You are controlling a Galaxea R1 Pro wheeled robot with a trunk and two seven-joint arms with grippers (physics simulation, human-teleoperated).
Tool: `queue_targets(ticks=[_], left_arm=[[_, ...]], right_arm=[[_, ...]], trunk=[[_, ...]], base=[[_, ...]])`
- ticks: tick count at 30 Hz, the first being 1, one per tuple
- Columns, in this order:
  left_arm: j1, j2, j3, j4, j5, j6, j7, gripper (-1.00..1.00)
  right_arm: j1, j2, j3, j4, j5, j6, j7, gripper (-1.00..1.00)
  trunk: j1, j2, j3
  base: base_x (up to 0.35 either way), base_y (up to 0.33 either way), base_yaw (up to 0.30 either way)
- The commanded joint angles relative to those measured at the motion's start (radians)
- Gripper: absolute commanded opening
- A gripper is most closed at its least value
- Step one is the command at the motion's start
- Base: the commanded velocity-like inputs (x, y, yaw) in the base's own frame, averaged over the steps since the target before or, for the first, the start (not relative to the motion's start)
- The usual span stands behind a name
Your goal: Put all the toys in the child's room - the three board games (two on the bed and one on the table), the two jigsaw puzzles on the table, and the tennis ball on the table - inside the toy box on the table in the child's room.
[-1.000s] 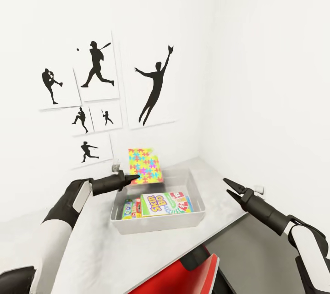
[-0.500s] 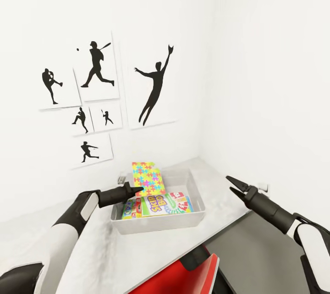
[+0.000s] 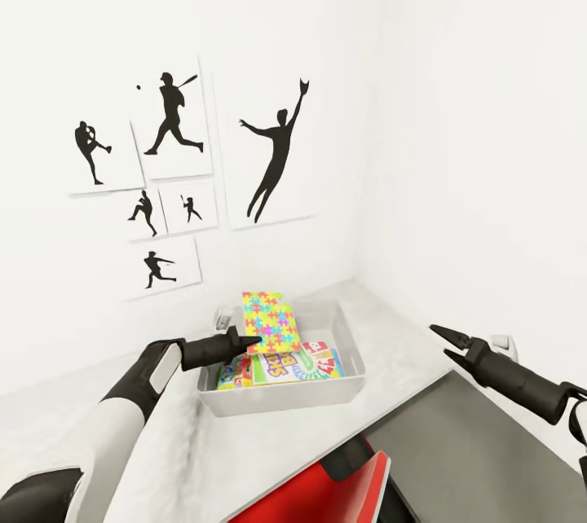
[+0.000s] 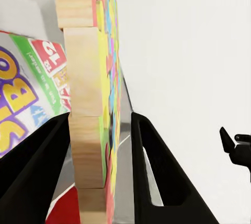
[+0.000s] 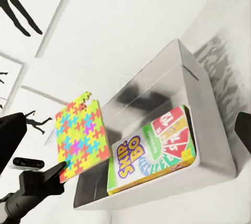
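White walls hung with ballplayer silhouettes back the worktop [image 3: 269,458], where the left end effector [image 3: 251,339] grips a jigsaw puzzle [image 3: 272,321] above the toy box [image 3: 277,401] near its far corner, board games [image 3: 281,364] already inside, while the right end effector [image 3: 444,336] hangs open and empty.

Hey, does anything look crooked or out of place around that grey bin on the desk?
Only the multicoloured jigsaw puzzle square: it stands nearly on edge over the shallow grey toy box, pinched by the left gripper, not lying flat. The printed game boxes lie flat inside.
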Motion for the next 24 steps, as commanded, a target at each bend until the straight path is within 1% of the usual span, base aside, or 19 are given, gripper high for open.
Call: queue_targets(ticks=[1, 3, 5, 6, 11, 24], left_arm=[[-0.001, 0.0, -0.022, 0.0, 0.002, 0.008, -0.004, -1.0], [-0.001, 0.001, -0.068, 0.0, 0.003, 0.012, -0.005, -1.0], [-0.001, 0.001, -0.094, 0.0, 0.004, 0.015, -0.005, -1.0], [-0.001, 0.002, -0.099, 0.0, 0.004, 0.017, -0.006, -1.0], [-0.001, 0.007, -0.105, 0.0, 0.007, 0.043, -0.006, -1.0], [-0.001, 0.009, -0.104, 0.0, 0.01, 0.045, -0.005, -1.0]], right_arm=[[-0.001, 0.0, -0.007, 0.0, 0.009, 0.005, 0.012, 1.0], [0.0, -0.001, -0.015, 0.0, 0.008, 0.005, 0.013, 1.0], [0.0, -0.001, -0.018, 0.0, 0.007, 0.005, 0.013, 1.0], [0.0, -0.001, -0.019, 0.0, 0.007, 0.005, 0.013, 1.0], [0.0, 0.004, -0.017, 0.0, 0.006, 0.005, 0.014, 1.0], [0.0, 0.008, -0.018, 0.0, 0.007, 0.005, 0.014, 1.0]], trunk=[[0.0, -0.002, -0.003], [0.0, -0.002, -0.006], [0.0, -0.002, -0.009], [0.0, -0.002, -0.01], [0.0, -0.002, -0.019], [0.0, -0.002, -0.04]], base=[[0.0, 0.0, 0.016], [0.0, 0.0, 0.009], [0.0, 0.0, 0.003], [0.0, 0.0, 0.001], [0.0, 0.0, 0.0], [0.0, 0.0, 0.0]])
